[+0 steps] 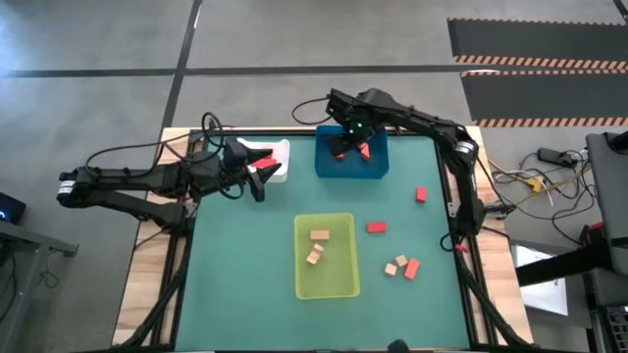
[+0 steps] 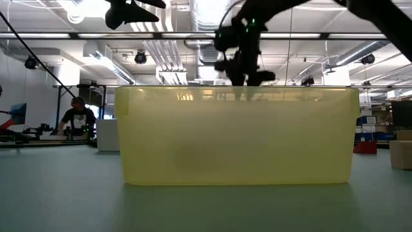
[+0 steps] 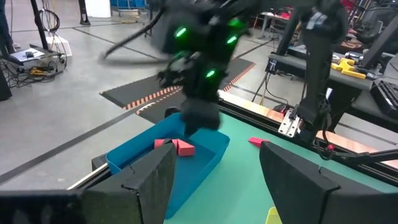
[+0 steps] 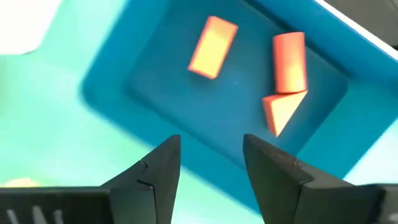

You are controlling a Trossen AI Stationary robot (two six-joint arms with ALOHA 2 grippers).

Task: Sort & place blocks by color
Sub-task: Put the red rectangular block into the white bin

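Observation:
My right gripper (image 1: pixel 345 145) (image 4: pixel 211 146) hovers open above the blue bin (image 1: pixel 351 167) (image 4: pixel 155 112), fingers pointing down. Three orange-red blocks lie on the bin's floor: a bar (image 4: pixel 213 46), a second bar (image 4: pixel 289 62) and a wedge (image 4: pixel 281 111) touching its end. My left gripper (image 1: pixel 257 181) (image 3: pixel 214 158) is open and empty beside the white bin (image 1: pixel 278 155), which holds deep red blocks (image 1: pixel 263 161). The left wrist view looks toward the blue bin (image 3: pixel 186 171) and the right gripper (image 3: pixel 202 115) above it. The yellow-green bin (image 1: pixel 339 284) holds tan blocks (image 1: pixel 318 246).
Loose blocks lie on the green mat near the right side: red ones (image 1: pixel 421 194), (image 1: pixel 376 227), (image 1: pixel 411 267) and tan ones (image 1: pixel 395 265). In the low view the yellow-green bin (image 2: pixel 238 135) hides most of the table. A person (image 2: pixel 78 119) sits far off in the room.

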